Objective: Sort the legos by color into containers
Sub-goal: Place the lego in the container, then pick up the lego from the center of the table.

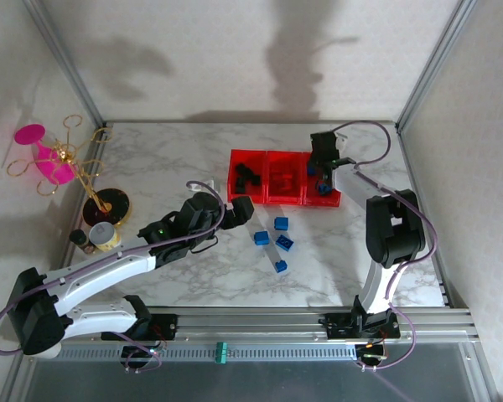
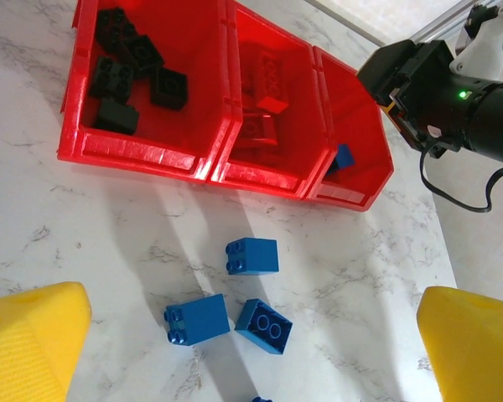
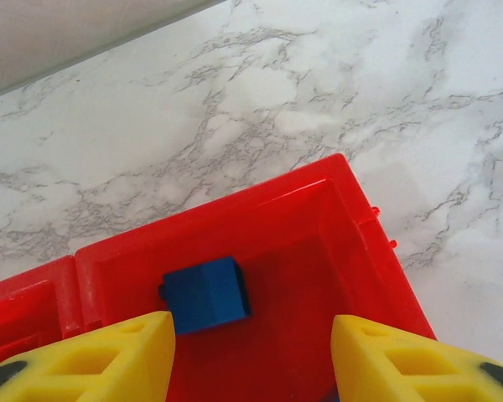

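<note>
The containers (image 1: 281, 199), three joined red bins, sit in the upper middle of the top view. From the left wrist we count about five black legos (image 2: 168, 88) in the left bin, but they are piled together, so the count is unsure. The red legos (image 2: 272, 105) in the middle bin blend into the red plastic, and we make out at least three. Two blue legos lie in the right bin, one of them half hidden behind its wall from the left wrist. Four loose blue legos (image 1: 281, 223) lie on the marble table (image 1: 168, 167) just below the bins; the left wrist frame cuts off the fourth at its bottom edge. The right gripper (image 3: 251, 356) hangs over the right bin, spread and empty, and hides part of that bin from above. The left gripper (image 1: 239, 209) sits left of the loose bricks, its yellow fingers (image 2: 33, 343) wide apart with nothing held, clipped by the lower corners. At the far left stand one pink goblet (image 1: 42, 151) and one gold wire stand (image 1: 71, 155).
</note>
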